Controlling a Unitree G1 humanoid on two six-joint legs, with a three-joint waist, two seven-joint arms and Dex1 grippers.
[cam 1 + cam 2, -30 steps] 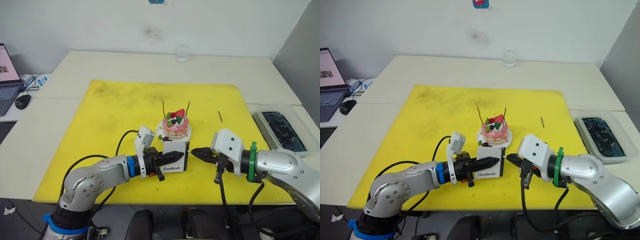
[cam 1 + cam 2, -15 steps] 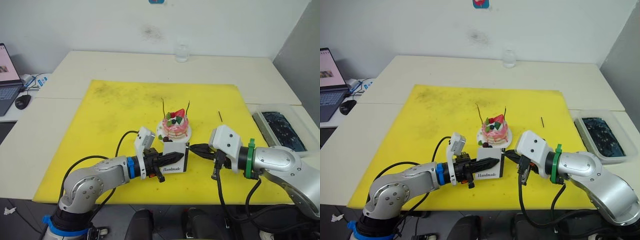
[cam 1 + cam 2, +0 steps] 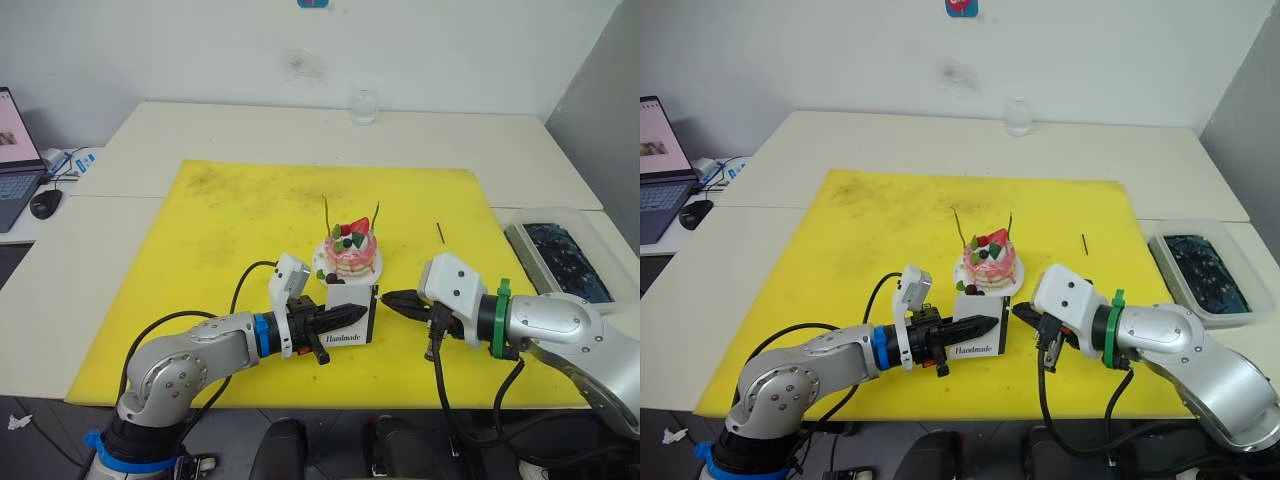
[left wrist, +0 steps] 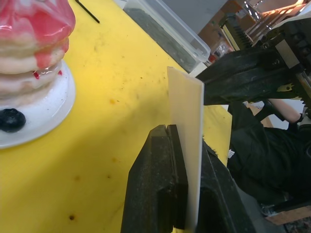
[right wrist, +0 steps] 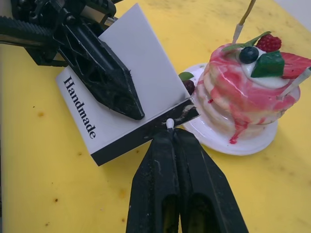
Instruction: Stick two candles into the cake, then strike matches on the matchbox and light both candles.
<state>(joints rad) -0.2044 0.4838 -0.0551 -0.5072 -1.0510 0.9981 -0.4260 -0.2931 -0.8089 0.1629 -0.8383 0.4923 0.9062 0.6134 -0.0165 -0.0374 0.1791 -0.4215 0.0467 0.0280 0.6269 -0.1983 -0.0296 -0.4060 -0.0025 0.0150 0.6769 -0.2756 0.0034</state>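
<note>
The pink cake (image 3: 350,252) sits on its white plate (image 3: 372,269) in the middle of the yellow mat. Two thin candles (image 3: 327,213) (image 3: 376,214) stand upright in it. My left gripper (image 3: 358,312) is shut on the white matchbox (image 3: 350,312), holding it on edge just in front of the cake. My right gripper (image 5: 172,133) is shut on a match, whose pale head (image 5: 169,123) touches the box's black strip (image 5: 146,136). A second match (image 3: 440,232) lies on the mat to the right of the cake.
A yellow mat (image 3: 240,200) covers the table's middle. A clear tray (image 3: 558,260) with dark contents stands at the right edge. A glass (image 3: 364,105) is at the back. A laptop (image 3: 12,150) and a mouse (image 3: 45,203) lie at the far left.
My right gripper has edged slightly up and in toward the matchbox's strip. The left gripper and the matchbox have stayed still.
</note>
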